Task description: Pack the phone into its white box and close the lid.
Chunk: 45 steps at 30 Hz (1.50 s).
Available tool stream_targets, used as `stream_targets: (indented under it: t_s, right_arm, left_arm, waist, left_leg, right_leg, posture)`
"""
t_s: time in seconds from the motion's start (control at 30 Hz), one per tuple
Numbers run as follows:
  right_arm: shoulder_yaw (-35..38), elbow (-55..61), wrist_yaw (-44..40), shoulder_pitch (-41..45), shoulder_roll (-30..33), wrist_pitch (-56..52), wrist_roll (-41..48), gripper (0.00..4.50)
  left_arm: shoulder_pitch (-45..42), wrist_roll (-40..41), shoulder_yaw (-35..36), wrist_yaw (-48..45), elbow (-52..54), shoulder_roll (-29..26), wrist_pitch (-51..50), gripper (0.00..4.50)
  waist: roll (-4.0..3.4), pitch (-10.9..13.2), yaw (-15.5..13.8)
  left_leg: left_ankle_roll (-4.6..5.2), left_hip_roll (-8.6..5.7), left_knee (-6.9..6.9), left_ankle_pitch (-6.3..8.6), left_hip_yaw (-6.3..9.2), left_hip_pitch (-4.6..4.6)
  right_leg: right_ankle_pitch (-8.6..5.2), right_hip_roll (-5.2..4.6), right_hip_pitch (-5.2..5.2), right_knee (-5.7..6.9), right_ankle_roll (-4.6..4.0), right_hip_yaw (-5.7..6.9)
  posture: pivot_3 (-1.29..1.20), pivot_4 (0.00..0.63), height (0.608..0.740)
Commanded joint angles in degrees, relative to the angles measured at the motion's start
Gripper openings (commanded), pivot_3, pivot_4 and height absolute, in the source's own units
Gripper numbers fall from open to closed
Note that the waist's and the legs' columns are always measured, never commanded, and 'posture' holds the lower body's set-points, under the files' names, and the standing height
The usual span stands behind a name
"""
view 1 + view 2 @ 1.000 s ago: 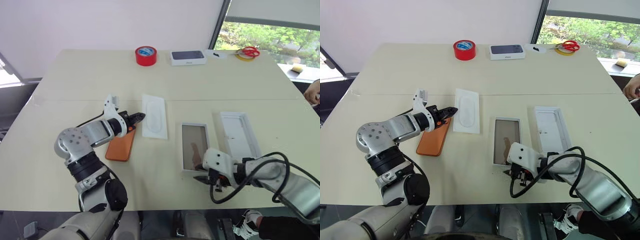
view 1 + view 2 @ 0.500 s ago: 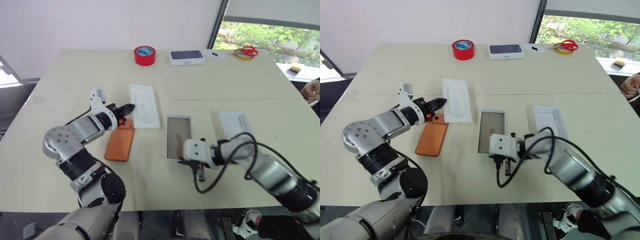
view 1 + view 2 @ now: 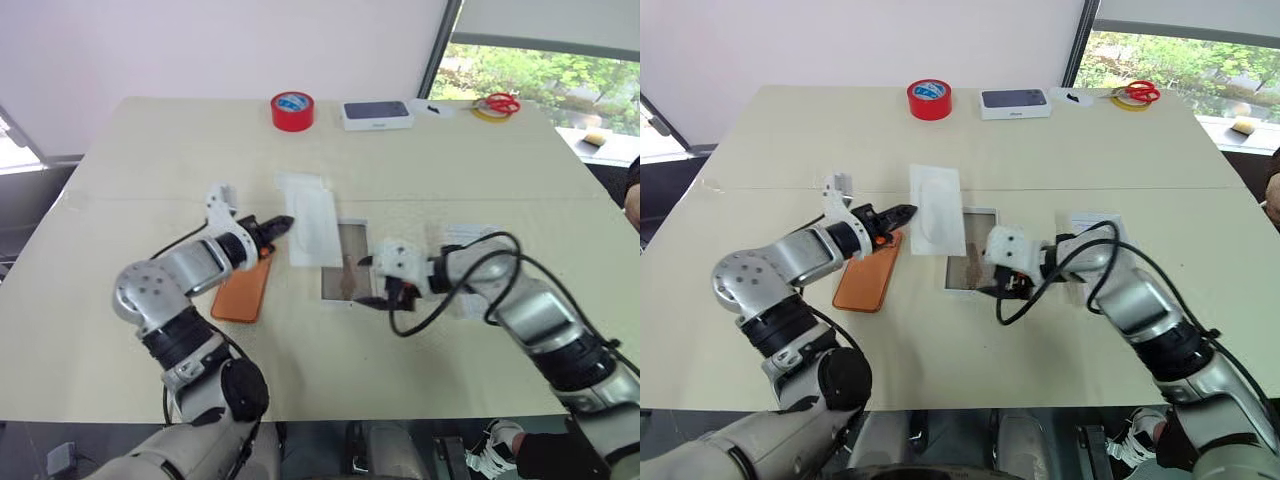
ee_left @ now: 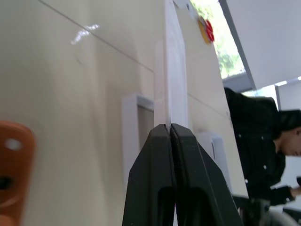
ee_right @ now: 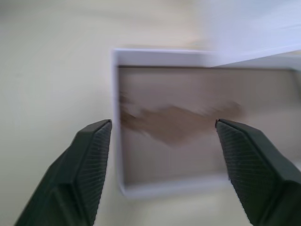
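While the left gripper (image 3: 286, 221) stays clenched on the edge of the flat white insert (image 3: 311, 220), that insert now hangs over the far-left corner of the white box (image 3: 971, 264) instead of lying beside it. At the left gripper's seven o'clock the phone (image 3: 243, 290) lies back-up on the table (image 3: 130, 160). At the insert's four o'clock, the right gripper (image 3: 1006, 287) has come up over the box, fingers now spread wide, grasping nothing. The lid (image 3: 1092, 228) lies at its three o'clock.
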State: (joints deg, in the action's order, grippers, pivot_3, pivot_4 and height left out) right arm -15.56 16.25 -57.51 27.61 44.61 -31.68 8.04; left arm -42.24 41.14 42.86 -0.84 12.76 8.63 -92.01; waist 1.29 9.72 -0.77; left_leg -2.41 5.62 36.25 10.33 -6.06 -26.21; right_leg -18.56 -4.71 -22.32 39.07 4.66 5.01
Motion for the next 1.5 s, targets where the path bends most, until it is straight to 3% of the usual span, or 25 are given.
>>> stream_targets:
  t_s: [0.03,0.27,0.67,0.77,0.93,1.07,1.17,1.23,1.33,1.5]
  right_arm:
    - [7.74,6.0,0.68,-3.55,2.89,-2.77,3.31,3.39]
    - [12.61,9.81,3.11,-8.73,4.22,-5.51,5.02,3.39]
    - [12.53,9.2,7.33,-9.37,1.78,-4.73,5.74,3.39]
    - [12.65,8.87,7.53,-9.17,1.8,-4.32,6.0,3.46]
    - [12.91,8.37,7.82,-8.87,1.92,-3.82,6.48,3.46]
    - [12.29,7.79,8.85,-7.22,0.45,-3.71,6.61,3.46]
    - [11.14,7.43,10.0,-5.38,-1.43,-4.8,6.91,2.68]
    - [9.3,6.5,11.5,-3.5,-3.56,-5.9,6.1,1.7]
    - [4.69,4.43,14.67,-0.27,-7.44,-7.7,3.11,0.14]
    - [-2.14,-2.42,20.95,6.04,-12.62,-10.28,-4.44,0.06]
  left_arm:
    - [1.22,1.5,-4.82,0.24,3.0,1.93,-0.49,0.0]
    - [3.12,0.77,-8.95,-0.1,1.99,1.7,-0.49,0.0]
    - [5.66,-0.72,-12.48,0.18,1.34,3.08,-0.41,0.0]
    - [5.88,-0.76,-12.55,0.09,1.69,3.34,-0.48,0.91]
    - [5.71,0.29,-12.38,-0.63,2.69,2.66,-0.49,3.32]
    - [4.61,0.35,-11.43,-1.37,3.16,0.83,-0.44,3.32]
    - [4.04,0.32,-11.52,-2.35,3.5,-1.85,1.49,3.37]
    - [4.86,-0.8,-14.83,-4.61,4.16,-6.37,5.52,3.37]
    - [9.13,-3.75,-24.77,-12.96,5.77,-17.98,14.65,3.37]
    - [16.31,-7.22,-34.47,-27.37,7.14,-33.29,29.52,3.37]
  waist:
    - [-0.01,0.0,0.1]
    - [-0.01,-0.01,0.09]
    - [-0.01,-0.01,0.06]
    - [-0.01,0.0,0.07]
    - [-0.01,0.0,0.06]
    - [-0.01,-0.01,0.07]
    - [-0.01,-0.01,0.19]
    - [-0.01,-0.01,0.3]
    - [-0.07,-0.04,0.72]
    - [-0.11,-0.05,1.03]
  left_leg:
    - [0.03,0.01,-0.02,0.02,0.01,-0.01]
    - [0.16,0.01,-0.03,0.09,0.01,0.04]
    - [0.16,0.0,-0.02,0.09,0.02,0.03]
    - [0.16,0.0,-0.02,0.09,0.02,0.02]
    - [0.17,0.0,-0.02,0.1,0.02,0.02]
    - [0.17,0.0,-0.02,0.1,0.02,0.02]
    - [0.17,0.01,-0.03,0.1,0.02,0.02]
    - [0.16,0.01,-0.04,0.09,0.02,0.03]
    - [0.1,0.04,-0.1,0.05,0.01,0.04]
    - [-0.02,0.04,-0.09,-0.01,-0.07,0.0]
  right_leg:
    - [0.0,0.01,-0.03,0.0,-0.01,0.0]
    - [0.0,0.03,-0.01,0.01,-0.01,-0.01]
    - [0.0,0.02,-0.01,0.0,-0.01,-0.01]
    - [0.0,0.02,-0.01,0.0,-0.01,-0.01]
    - [0.0,0.02,-0.01,0.0,-0.01,-0.01]
    - [0.0,0.02,-0.02,0.0,-0.01,-0.01]
    - [0.0,0.03,-0.03,0.0,-0.01,0.0]
    - [0.0,0.04,-0.04,0.01,-0.01,0.0]
    - [0.0,0.07,-0.08,0.03,-0.03,-0.01]
    - [0.0,0.03,-0.14,0.03,-0.04,-0.02]
  posture:
    - [0.0,0.15,0.73]
    - [0.0,0.15,0.73]
    - [0.0,0.15,0.73]
    - [0.0,0.15,0.73]
    - [0.0,0.15,0.73]
    - [0.0,0.15,0.73]
    - [0.0,0.15,0.73]
    - [0.0,0.15,0.73]
    - [0.0,0.15,0.73]
    - [0.0,0.15,0.73]
